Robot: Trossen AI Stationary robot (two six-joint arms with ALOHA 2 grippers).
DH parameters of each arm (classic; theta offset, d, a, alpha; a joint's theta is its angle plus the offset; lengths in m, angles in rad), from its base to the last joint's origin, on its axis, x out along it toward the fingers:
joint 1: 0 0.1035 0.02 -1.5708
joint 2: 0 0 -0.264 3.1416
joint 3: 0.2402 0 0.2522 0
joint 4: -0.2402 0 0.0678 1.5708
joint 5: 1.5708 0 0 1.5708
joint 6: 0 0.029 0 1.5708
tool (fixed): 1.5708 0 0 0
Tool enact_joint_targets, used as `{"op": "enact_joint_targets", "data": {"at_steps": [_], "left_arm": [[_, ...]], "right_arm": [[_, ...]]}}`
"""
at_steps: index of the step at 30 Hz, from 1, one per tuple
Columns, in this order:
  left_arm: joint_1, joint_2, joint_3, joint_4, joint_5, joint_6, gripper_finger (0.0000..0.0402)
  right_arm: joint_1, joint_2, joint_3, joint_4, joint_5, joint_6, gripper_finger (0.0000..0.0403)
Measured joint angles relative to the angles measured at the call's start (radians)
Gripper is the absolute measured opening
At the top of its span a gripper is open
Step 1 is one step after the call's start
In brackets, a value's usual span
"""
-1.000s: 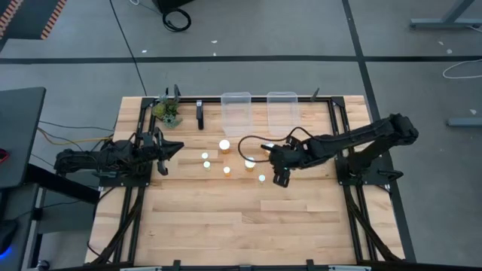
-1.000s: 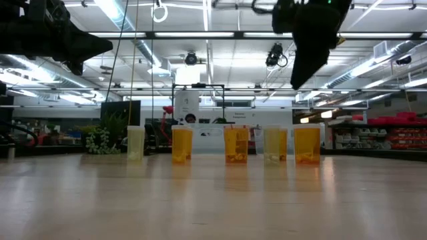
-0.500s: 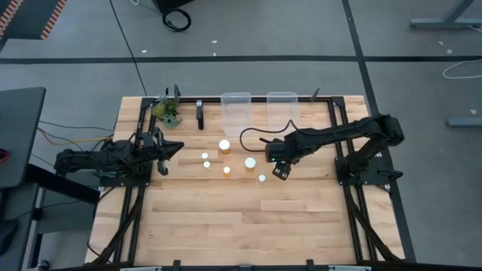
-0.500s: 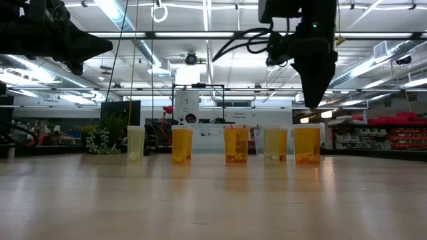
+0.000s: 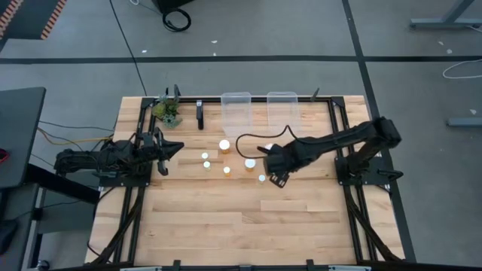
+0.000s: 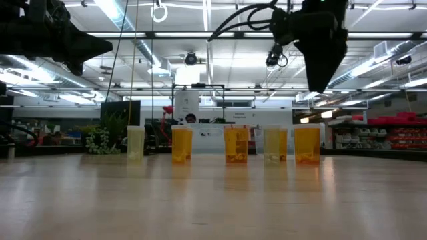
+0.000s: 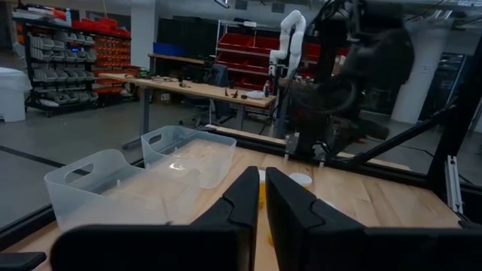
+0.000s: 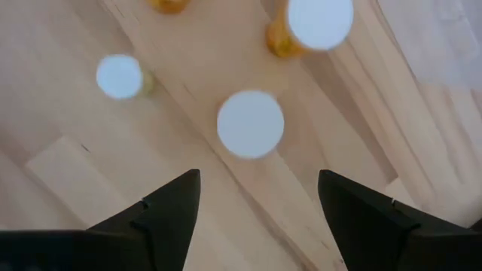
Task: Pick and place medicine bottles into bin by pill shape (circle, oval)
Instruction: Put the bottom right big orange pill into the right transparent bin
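Observation:
Several amber medicine bottles with white caps stand upright on their bases mid-table, among them one [image 5: 224, 144], one [image 5: 250, 162] and a small one [image 5: 262, 178]; in the low view they form a row [image 6: 235, 145]. My right gripper [image 5: 276, 179] hangs open above the table beside the small bottle, pointing steeply down. In the right wrist view a white cap [image 8: 251, 124] shows below and ahead of the open fingers [image 8: 260, 197], which touch nothing. My left gripper [image 5: 170, 147] waits shut and level at the table's left side [image 7: 261, 192].
Two clear plastic bins [image 5: 236, 106] [image 5: 282, 105] stand side by side at the far edge, behind the bottles. A green plant sprig [image 5: 167, 111] and a dark upright piece [image 5: 200, 114] sit at the far left. Bare wooden tabletop [image 5: 241, 226] stretches to the near edge.
My right gripper has tipped to point more steeply down and rolled about its own line while hovering over the right end of the bottle group. The bottles have stayed where they were.

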Motion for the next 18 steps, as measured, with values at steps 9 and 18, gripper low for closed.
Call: {"op": "enact_joint_targets", "data": {"at_steps": [9, 18], "left_arm": [[0.0, 0.0, 0.0, 0.0, 0.0, 0.0, 0.0035], [0.0, 0.0, 0.0, 0.0, 0.0, 0.0, 0.0029]], "right_arm": [[0.105, -0.149, -0.224, 0.12, 0.141, 0.148, 0.0277], [0.283, -0.262, -0.5, 0.331, 0.372, 0.299, 0.0277]]}}
